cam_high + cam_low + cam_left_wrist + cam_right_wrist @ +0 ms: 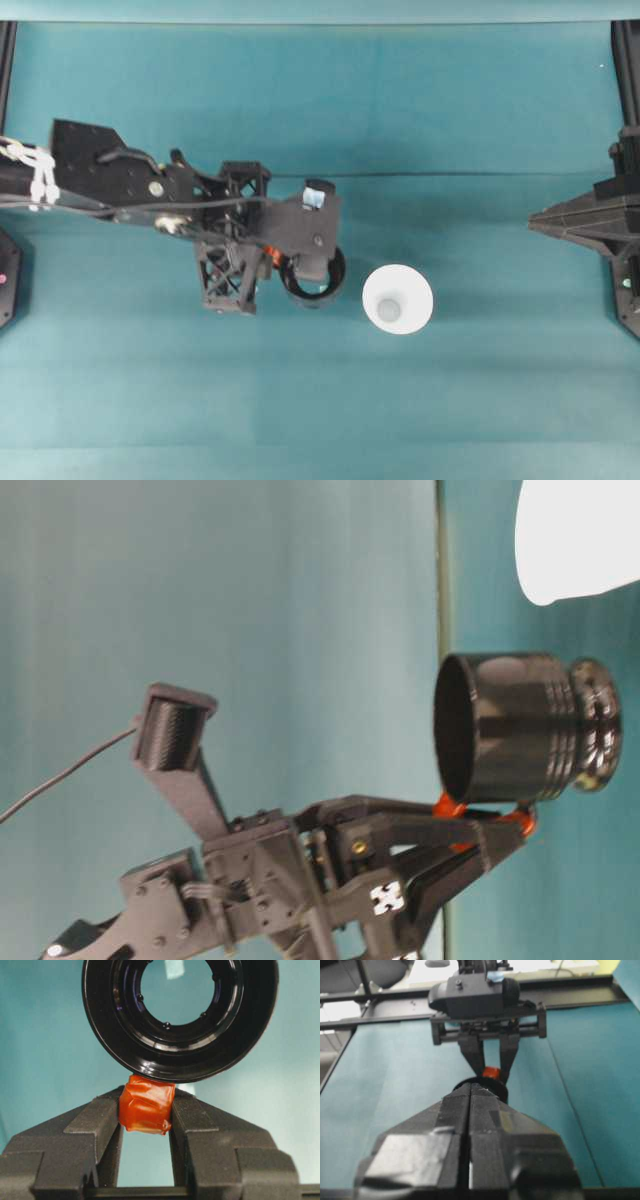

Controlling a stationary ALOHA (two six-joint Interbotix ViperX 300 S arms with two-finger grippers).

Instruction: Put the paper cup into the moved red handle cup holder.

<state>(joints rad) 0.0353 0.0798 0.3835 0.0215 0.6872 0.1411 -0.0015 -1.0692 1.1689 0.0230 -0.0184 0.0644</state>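
i have the left claw (146, 1110) clenched on the red handle of the black cup holder (318, 278), which looks lifted off the teal table (480, 400); the right claw (470, 1091) is clenched on nothing. the white paper cup (398, 299) stands just beside the holder, wide rim up. it looks light and easily crushed, so i'd pinch its rim gently.
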